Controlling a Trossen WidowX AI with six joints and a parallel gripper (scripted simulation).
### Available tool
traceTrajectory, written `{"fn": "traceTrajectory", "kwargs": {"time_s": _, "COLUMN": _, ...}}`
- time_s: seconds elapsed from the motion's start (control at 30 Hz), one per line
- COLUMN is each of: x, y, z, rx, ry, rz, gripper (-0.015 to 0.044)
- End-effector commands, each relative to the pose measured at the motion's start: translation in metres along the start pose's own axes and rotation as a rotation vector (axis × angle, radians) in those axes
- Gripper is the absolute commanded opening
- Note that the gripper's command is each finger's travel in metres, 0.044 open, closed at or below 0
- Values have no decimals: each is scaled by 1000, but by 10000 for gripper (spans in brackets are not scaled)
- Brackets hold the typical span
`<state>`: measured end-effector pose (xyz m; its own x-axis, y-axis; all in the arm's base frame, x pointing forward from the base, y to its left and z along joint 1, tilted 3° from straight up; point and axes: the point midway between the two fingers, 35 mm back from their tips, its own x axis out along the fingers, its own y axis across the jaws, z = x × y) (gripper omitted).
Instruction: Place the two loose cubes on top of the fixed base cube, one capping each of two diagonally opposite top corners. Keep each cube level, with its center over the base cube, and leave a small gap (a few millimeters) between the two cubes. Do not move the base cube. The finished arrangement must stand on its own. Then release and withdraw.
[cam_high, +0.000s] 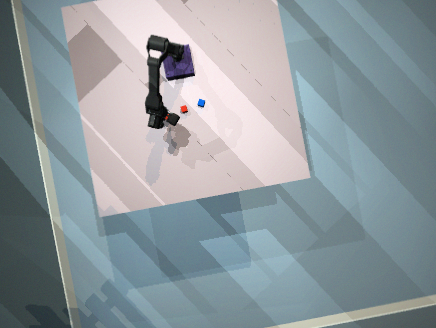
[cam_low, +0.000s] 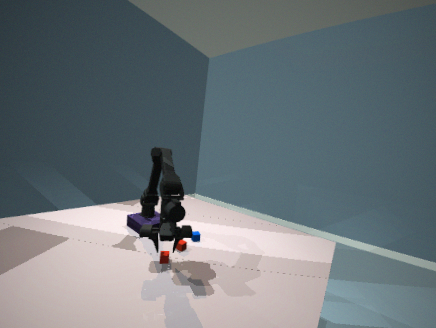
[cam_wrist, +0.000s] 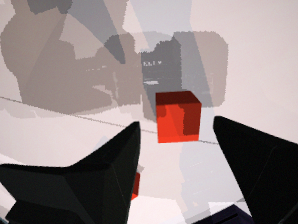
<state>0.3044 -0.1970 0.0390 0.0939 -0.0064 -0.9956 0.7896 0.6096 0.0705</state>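
A red cube (cam_high: 167, 118) (cam_low: 164, 257) (cam_wrist: 178, 122) sits on the pale table, mostly hidden by the gripper in the top view. My gripper (cam_high: 164, 119) (cam_low: 166, 249) (cam_wrist: 177, 124) is open and empty. Its fingers point down just above this cube, which shows between the fingertips in the wrist view. A second red cube (cam_high: 184, 109) (cam_low: 181, 245) (cam_wrist: 135, 186) lies nearby on the table, partly hidden behind the left finger in the wrist view. A blue cube (cam_high: 201, 103) (cam_low: 196, 236) lies beyond it. The three cubes stand apart, none stacked.
The arm's purple base block (cam_high: 186, 70) (cam_low: 138, 224) (cam_wrist: 231, 216) stands behind the cubes. The pale table (cam_high: 250, 150) (cam_low: 280, 295) carries shadows of the arm. Its edges drop off at the front and right in the top view.
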Motion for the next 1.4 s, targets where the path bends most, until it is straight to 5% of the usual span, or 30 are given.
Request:
{"fn": "traceTrajectory", "kwargs": {"time_s": 0.0, "x": 11, "y": -2, "z": -2, "rx": 4, "ry": 16, "rz": -9, "gripper": 265}}
{"fn": "traceTrajectory", "kwargs": {"time_s": 0.3, "x": 22, "y": -2, "z": -3, "rx": 4, "ry": 16, "rz": -9, "gripper": 265}}
{"fn": "traceTrajectory", "kwargs": {"time_s": 0.5, "x": 22, "y": -2, "z": -3, "rx": 4, "ry": 16, "rz": -9, "gripper": 107}}
{"fn": "traceTrajectory", "kwargs": {"time_s": 1.37, "x": -45, "y": 1, "z": 3, "rx": 3, "ry": 15, "rz": -9, "gripper": 105}}
